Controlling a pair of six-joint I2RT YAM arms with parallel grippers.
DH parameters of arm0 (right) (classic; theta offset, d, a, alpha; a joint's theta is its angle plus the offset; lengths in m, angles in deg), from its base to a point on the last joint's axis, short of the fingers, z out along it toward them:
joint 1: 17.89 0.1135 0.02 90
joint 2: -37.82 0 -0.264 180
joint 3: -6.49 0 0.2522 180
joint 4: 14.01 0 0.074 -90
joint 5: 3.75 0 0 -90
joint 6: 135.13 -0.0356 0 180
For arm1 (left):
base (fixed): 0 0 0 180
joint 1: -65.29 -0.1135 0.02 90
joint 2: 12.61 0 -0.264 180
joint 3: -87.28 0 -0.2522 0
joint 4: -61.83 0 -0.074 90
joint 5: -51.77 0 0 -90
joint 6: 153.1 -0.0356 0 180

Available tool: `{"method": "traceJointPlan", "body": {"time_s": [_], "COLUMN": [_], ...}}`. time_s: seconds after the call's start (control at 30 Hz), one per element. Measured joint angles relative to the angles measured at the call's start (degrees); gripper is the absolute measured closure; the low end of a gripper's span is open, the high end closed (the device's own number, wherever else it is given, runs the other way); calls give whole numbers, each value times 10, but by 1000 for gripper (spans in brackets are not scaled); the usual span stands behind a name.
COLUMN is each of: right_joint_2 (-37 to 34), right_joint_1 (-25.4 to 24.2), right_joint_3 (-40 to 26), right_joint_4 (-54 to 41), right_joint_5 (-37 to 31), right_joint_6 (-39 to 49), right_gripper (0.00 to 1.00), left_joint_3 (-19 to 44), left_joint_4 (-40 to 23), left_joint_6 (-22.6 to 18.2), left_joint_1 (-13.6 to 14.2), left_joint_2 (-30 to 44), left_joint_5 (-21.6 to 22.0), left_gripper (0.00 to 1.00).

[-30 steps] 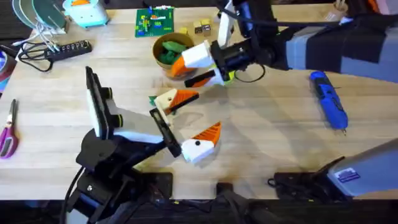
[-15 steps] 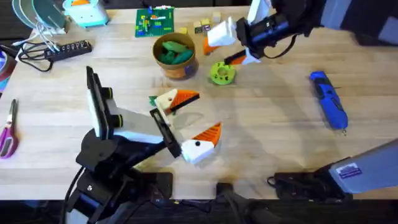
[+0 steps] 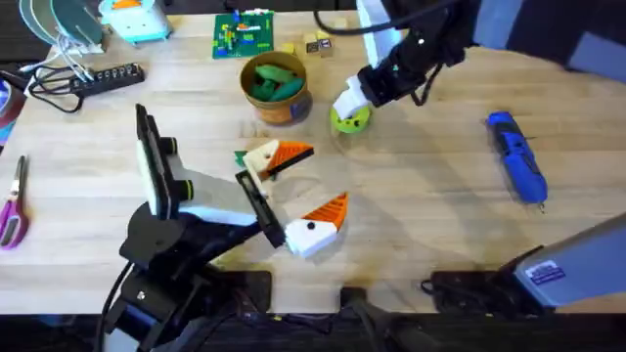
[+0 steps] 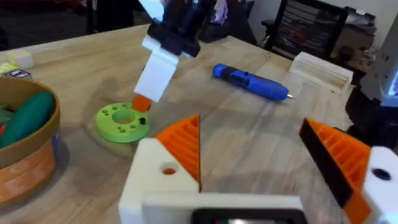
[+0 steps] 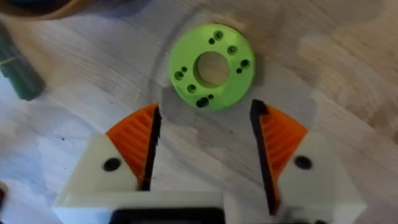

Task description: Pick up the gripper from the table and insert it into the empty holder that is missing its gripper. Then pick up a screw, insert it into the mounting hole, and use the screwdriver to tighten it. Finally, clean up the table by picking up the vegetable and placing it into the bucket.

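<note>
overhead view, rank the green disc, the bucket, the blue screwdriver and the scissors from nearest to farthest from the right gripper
Measured from the right gripper in the overhead view:
1. Lime-green disc, directly under the fingertips.
2. Bucket, a short way to its left, green toys inside.
3. Screwdriver, farther off near the table's right side.
4. Scissors, far across at the table's left edge.
</note>
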Motion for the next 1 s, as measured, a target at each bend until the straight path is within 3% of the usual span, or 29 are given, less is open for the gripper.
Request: {"method": "traceJointPlan", "body": {"time_s": [0.2,0.33,0.47,0.67,1.0], "right_joint_2": [-39,-56,-61,-61,-63], "right_joint_1": [30,51,69,75,75], "right_joint_3": [0,0,0,0,0], "right_joint_4": [8,8,10,12,11], "right_joint_5": [-33,-50,-82,-106,-113], "right_joint_6": [28,37,42,45,45], "right_gripper": [207,331,375,575,681], "left_joint_3": [0,0,0,0,0], "left_joint_4": [0,0,0,0,0], "left_joint_6": [0,0,0,0,0], "left_joint_1": [0,0,0,0,0], "left_joint_2": [0,0,0,0,0], "left_joint_5": [0,0,0,0,0], "left_gripper": [8,8,8,8,8]}}
